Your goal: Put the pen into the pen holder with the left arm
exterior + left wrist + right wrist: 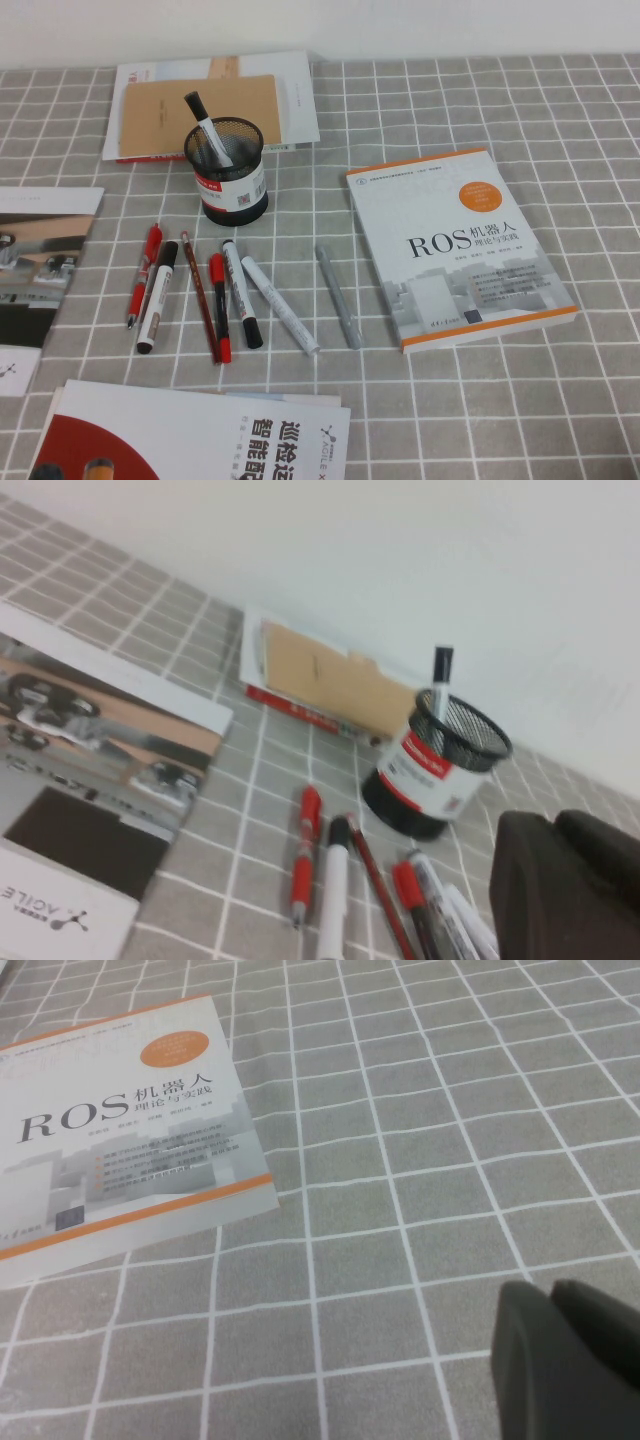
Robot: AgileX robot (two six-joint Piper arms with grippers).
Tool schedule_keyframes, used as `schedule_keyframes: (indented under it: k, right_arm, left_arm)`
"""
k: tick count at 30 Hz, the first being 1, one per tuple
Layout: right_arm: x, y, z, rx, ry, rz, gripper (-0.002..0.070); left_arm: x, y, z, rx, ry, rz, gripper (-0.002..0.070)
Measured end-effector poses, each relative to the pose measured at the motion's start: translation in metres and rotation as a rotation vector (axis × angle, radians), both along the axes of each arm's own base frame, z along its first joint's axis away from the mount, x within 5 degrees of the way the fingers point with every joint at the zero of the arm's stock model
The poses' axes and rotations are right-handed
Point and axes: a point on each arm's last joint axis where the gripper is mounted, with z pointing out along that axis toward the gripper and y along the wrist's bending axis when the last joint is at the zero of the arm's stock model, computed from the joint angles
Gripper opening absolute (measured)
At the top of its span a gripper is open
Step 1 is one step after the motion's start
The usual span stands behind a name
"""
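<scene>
The all-red pen [143,273] lies on the checked cloth at the left end of a row of pens, also in the left wrist view [305,865]. The black mesh pen holder [228,170] stands behind the row with a black-capped marker upright in it; it also shows in the left wrist view [440,770]. My left gripper [555,825] is shut and empty, above the cloth in front of the row. My right gripper [550,1295] is shut and empty over bare cloth right of the ROS book. Neither gripper shows in the high view.
Beside the pen lie a white marker [157,295], a brown-red pencil [199,295], a red-and-black pen [220,305], a black marker [241,293], a white marker [280,305] and a grey pen [339,296]. The ROS book [455,245] lies right. A brown notebook [200,115], magazine [40,270] and booklet [190,435] surround them.
</scene>
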Motion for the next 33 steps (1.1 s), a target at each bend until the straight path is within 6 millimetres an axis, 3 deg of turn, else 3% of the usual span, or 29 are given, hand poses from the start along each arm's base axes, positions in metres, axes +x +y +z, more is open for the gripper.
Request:
schedule_keyframes:
  k: [6, 13, 20, 27, 33]
  right_arm:
    - [0.000, 0.000, 0.000, 0.000, 0.000, 0.000, -0.0015]
    - [0.000, 0.000, 0.000, 0.000, 0.000, 0.000, -0.0015]
    - [0.000, 0.000, 0.000, 0.000, 0.000, 0.000, -0.0015]
    - [0.000, 0.000, 0.000, 0.000, 0.000, 0.000, -0.0015]
    - [0.000, 0.000, 0.000, 0.000, 0.000, 0.000, -0.0015]
  left_arm:
    - [0.017, -0.006, 0.048, 0.090, 0.191, -0.077, -0.0001]
    - [0.064, -0.013, 0.082, 0.259, 0.509, -0.212, -0.0001]
    - [0.125, -0.018, 0.076, 0.338, 0.784, -0.337, -0.0001]
    - [0.184, -0.022, 0.068, 0.359, 0.902, -0.389, -0.0001]
    - [0.231, -0.047, 0.058, 0.439, 0.965, -0.476, -0.0001]
